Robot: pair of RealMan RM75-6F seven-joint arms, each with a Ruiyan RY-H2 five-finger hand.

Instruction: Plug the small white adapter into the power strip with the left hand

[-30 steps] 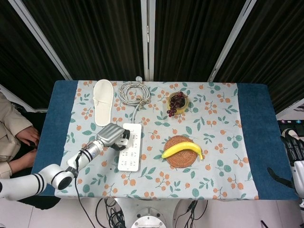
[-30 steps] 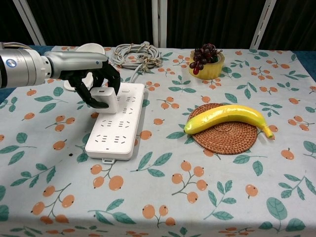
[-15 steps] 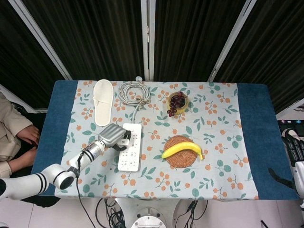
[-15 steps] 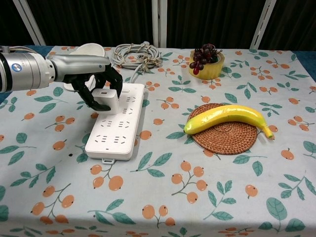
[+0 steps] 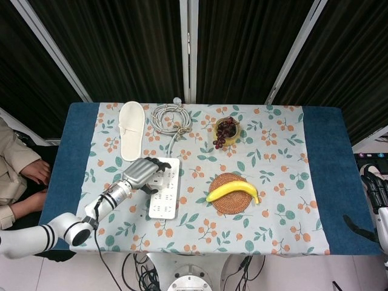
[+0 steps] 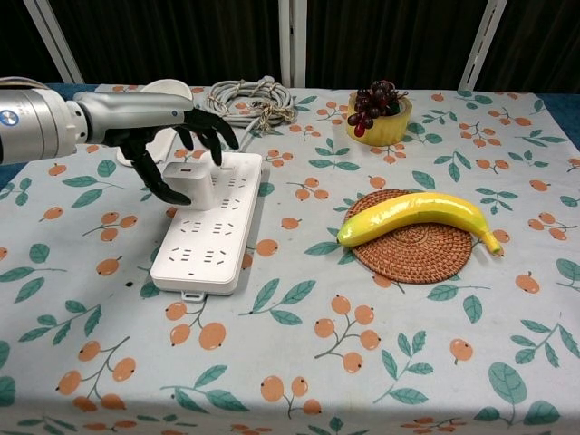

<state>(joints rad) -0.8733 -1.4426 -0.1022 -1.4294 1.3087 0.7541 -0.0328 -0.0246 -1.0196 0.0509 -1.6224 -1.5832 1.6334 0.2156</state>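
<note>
In the chest view the small white adapter [image 6: 188, 182] now sits upright on the far left corner of the power strip [image 6: 205, 230], left of centre in the frame. The left hand [image 6: 172, 145] has let go since half a second ago: its fingers [image 6: 218, 132] are spread apart above and around the adapter instead of wrapped on it. The strip has slid slightly toward the left of the frame. The head view shows the same hand [image 5: 140, 173] over the strip's upper end [image 5: 163, 188]. The right hand [image 5: 377, 197] stays at the right edge of the head view, its finger state impossible to tell. Banana [image 6: 415, 214] and grapes [image 6: 377, 100] are unmoved.
</note>
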